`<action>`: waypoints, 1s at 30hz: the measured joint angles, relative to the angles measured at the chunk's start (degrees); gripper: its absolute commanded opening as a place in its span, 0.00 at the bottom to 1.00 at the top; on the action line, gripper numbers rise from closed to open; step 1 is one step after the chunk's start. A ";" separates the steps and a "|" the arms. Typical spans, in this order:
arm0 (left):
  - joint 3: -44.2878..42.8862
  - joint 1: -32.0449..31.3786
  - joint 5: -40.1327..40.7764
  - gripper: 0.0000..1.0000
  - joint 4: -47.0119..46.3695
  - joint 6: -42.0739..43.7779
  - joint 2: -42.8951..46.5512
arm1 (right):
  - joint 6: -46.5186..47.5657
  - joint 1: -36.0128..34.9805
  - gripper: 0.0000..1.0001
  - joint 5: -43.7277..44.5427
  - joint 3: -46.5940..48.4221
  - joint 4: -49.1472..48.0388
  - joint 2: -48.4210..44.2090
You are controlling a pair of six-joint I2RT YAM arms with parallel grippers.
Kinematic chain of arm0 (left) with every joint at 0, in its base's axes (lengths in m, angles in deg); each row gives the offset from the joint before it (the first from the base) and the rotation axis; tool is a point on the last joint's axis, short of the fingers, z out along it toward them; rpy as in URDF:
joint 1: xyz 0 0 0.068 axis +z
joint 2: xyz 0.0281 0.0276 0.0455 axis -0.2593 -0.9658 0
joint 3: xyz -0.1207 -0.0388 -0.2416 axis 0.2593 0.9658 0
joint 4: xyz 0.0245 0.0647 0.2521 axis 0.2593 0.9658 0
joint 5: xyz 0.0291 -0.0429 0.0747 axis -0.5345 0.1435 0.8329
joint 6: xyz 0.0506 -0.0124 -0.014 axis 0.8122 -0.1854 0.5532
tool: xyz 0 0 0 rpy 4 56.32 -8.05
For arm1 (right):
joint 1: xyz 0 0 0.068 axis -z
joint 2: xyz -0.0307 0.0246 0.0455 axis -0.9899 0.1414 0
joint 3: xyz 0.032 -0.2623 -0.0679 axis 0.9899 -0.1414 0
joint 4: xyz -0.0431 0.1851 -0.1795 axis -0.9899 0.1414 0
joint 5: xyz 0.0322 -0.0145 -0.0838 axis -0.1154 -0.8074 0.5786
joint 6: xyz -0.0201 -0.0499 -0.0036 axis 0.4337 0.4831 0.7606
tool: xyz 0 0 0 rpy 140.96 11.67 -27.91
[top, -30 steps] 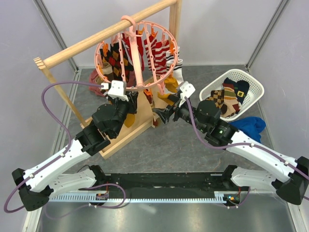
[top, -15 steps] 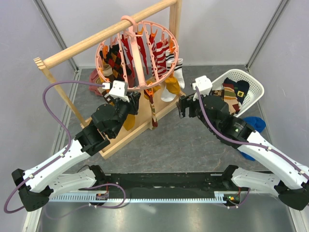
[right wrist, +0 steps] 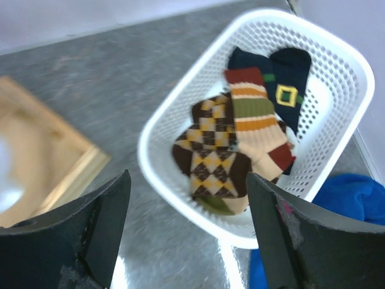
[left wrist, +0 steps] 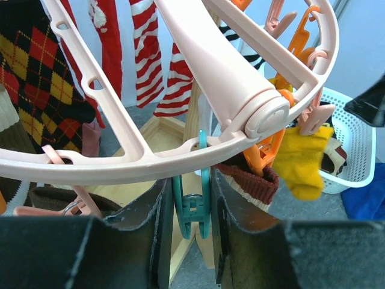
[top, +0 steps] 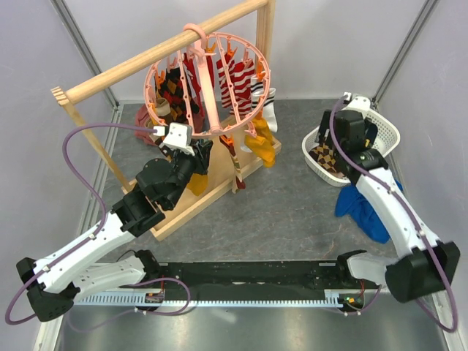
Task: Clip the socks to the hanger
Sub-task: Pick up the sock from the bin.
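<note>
Left gripper (left wrist: 191, 194): I see it clamped on a teal clip (left wrist: 192, 214) beneath the hanger (top: 207, 88), table 11 o'clock.
Right gripper (right wrist: 187, 241): I see its fingers spread above socks (right wrist: 240, 138) in the white basket (right wrist: 198, 66), table 2 o'clock.

A lab test cell — plain panel walls (top: 329, 44), bolted arms (top: 88, 248), grey table (top: 278, 219).

White arm links (top: 80, 252), black joints (top: 157, 186), purple cables (top: 66, 153), black fingers (right wrist: 90, 241)
</note>
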 measured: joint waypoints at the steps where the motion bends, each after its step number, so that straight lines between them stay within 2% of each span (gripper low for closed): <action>1: 0.02 0.00 -0.02 0.02 0.00 0.00 0.02 | -0.48 2.91 0.81 -0.79 0.00 -1.14 2.34; 6: 0.24 0.11 -0.02 0.02 -0.11 0.00 0.09 | -1.77 13.79 0.75 -4.70 1.66 -6.16 13.57; 14: 0.44 0.26 -0.31 0.02 -0.22 0.00 0.24 | 1.66 23.26 0.53 -13.42 9.77 -13.40 34.51; 19: 0.44 0.33 -0.31 0.02 -0.33 0.02 -0.48 | 5.16 26.45 0.42 -18.03 16.68 -14.43 44.37; 30: 0.44 0.37 -0.17 0.02 -0.98 0.04 -1.44 | 12.17 26.88 0.40 -22.16 30.25 -14.38 58.12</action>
